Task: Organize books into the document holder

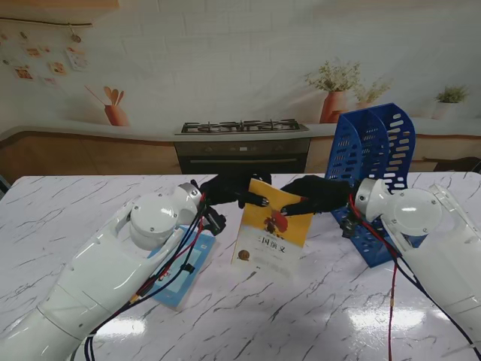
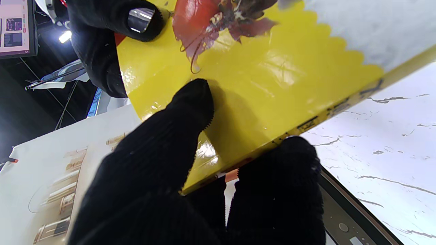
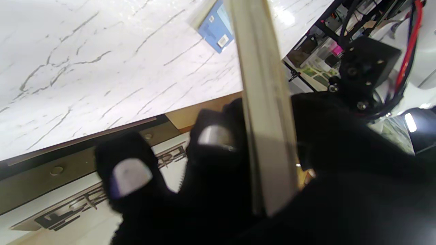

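Note:
A yellow book (image 1: 269, 227) with a red figure on its cover is held tilted above the table's middle. My left hand (image 1: 231, 189) pinches its far left corner, thumb on the cover (image 2: 190, 102). My right hand (image 1: 319, 194) grips its far right edge; the right wrist view shows the page edge (image 3: 269, 143) between my black-gloved fingers (image 3: 211, 139). The blue document holder (image 1: 373, 177) stands upright just behind and right of my right hand. A light blue book (image 1: 183, 272) lies flat on the table under my left forearm.
The white marble table (image 1: 316, 316) stretches in front of me. A printed kitchen backdrop with a stove (image 1: 242, 143) runs behind the table's far edge. Red and black cables (image 1: 391, 278) hang along both arms.

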Robot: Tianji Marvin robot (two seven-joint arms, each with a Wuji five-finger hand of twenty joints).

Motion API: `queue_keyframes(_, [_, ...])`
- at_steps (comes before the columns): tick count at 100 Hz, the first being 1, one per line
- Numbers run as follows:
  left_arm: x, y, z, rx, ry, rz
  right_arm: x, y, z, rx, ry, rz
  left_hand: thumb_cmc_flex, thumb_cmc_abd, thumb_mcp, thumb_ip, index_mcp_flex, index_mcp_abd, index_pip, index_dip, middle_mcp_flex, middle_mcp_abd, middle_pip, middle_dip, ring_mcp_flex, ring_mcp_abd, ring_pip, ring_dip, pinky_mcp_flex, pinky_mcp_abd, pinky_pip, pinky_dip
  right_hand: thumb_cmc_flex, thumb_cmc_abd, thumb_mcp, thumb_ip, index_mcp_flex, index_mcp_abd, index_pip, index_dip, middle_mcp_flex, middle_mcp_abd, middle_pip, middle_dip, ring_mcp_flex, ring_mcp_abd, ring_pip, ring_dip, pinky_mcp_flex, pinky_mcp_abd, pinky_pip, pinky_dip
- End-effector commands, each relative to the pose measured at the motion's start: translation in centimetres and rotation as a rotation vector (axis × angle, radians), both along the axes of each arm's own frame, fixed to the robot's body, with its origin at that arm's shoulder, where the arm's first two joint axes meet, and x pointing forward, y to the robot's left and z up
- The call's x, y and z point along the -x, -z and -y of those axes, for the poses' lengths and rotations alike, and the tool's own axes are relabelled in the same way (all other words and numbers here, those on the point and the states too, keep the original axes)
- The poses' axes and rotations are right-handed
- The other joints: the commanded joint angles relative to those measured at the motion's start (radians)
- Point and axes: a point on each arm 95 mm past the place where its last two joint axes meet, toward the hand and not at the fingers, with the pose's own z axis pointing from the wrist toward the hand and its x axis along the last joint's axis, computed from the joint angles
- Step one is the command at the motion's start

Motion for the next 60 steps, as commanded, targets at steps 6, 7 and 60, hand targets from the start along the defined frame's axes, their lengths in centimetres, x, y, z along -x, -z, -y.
queue_keyframes(6, [-0.4, -0.2, -0.3, -0.025, -0.007, 0.029, 0.6, 0.0, -1.2, -0.034, -0.011, 0.006, 0.117, 0.127, 0.007, 0.087, -0.013, -0.012, -0.053, -0.078, 0.028, 0.003, -0.089, -0.025, -0.048, 0.018, -0.054, -0.065, -0.129, 0.024, -0.147, 0.063, 0.111, 0.157, 0.111, 0.117, 0.066, -0.384, 0.173, 0.050, 0.032, -0.141, 0.041, 0.028, 0.053, -0.175, 0.095, 0.045, 0.108, -0.497, 0.261, -0.035])
queue_keyframes(7, [-0.5, -0.2, -0.4, -0.030, -0.008, 0.031, 0.6, 0.0, -1.2, -0.036, -0.009, 0.006, 0.113, 0.125, 0.003, 0.086, -0.014, -0.011, -0.059, -0.084, 0.027, 0.004, -0.096, -0.024, -0.054, 0.018, -0.058, -0.071, -0.137, 0.026, -0.153, 0.064, 0.111, 0.157, 0.111, 0.117, 0.066, -0.386, 0.174, 0.049, 0.032, -0.141, 0.041, 0.028, 0.053, -0.176, 0.097, 0.048, 0.123, -0.501, 0.263, -0.040])
queue_keyframes(60, [-0.7, 0.2, -2.0, -0.068, -0.053, 0.082, 0.5, -0.7, -0.6, -0.026, 0.075, 0.039, -0.214, 0.256, -0.224, 0.103, -0.034, 0.070, -0.591, -0.314, -0.394, 0.081, -0.113, -0.466, -0.425, 0.036, -0.479, -0.388, -0.590, 0.037, -0.697, -0.122, 0.113, 0.144, 0.126, 0.108, 0.075, -0.375, 0.188, 0.038, 0.040, -0.137, 0.041, 0.026, 0.053, -0.171, 0.136, 0.093, 0.226, -0.598, 0.286, 0.048])
